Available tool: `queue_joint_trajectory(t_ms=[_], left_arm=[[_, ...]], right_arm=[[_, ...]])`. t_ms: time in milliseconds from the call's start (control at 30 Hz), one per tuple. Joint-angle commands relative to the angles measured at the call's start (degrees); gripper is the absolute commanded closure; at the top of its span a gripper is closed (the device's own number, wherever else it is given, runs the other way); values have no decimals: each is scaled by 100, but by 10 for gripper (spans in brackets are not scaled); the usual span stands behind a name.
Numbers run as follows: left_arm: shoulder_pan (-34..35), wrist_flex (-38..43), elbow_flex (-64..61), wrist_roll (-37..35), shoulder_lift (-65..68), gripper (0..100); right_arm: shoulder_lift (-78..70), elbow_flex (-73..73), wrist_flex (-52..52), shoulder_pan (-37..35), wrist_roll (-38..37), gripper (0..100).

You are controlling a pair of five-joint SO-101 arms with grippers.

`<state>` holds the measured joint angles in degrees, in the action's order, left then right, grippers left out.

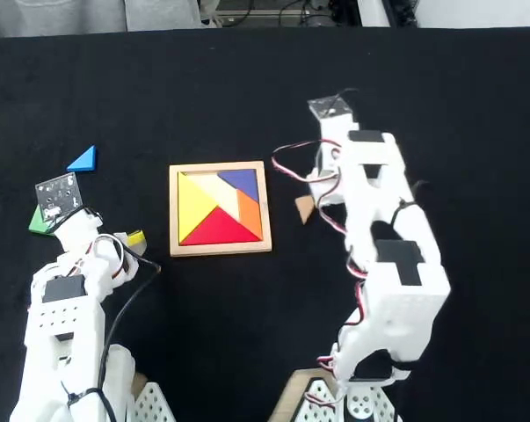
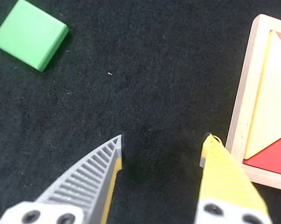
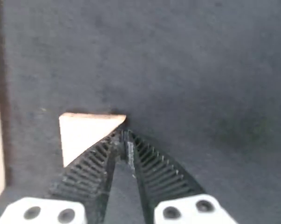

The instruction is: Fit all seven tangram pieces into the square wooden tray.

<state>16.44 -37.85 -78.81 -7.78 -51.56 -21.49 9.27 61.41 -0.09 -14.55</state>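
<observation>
While left hand (image 2: 163,140) hangs wide beside tray (image 2: 240,121) | right hand (image 3: 125,135) pinched closed, tips at tan triangle (image 3: 82,131).

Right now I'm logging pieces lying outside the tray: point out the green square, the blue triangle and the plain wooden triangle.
green square (image 2: 30,35): left wrist view, centre of its top face.
blue triangle (image 1: 83,160): high view, middle of its face.
plain wooden triangle (image 3: 79,130): right wrist view, bare top face.

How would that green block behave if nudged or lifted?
The green block looks stiff and flat-faced, lying flat, so it would likely slide, not roll or tip. Thin and seemingly painted wood, it is probably light. Its smooth faces might slip in a pinch.
</observation>
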Motion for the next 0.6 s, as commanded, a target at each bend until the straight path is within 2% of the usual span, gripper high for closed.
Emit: queue_joint_trajectory(t_ms=[0, 300, 433, 567], left_arm=[[-40, 97, 31, -26, -97, 733], [-31, 97, 31, -26, -97, 733], [-40, 97, 31, -26, -97, 733], [-40, 97, 31, -26, -97, 733]], right_arm=[[48, -374, -149, -325, 62, 988], [-57, -664, 123, -536, 62, 988], [576, -655, 642, -536, 457, 988], [1393, -119, 721, -651, 659, 988]])
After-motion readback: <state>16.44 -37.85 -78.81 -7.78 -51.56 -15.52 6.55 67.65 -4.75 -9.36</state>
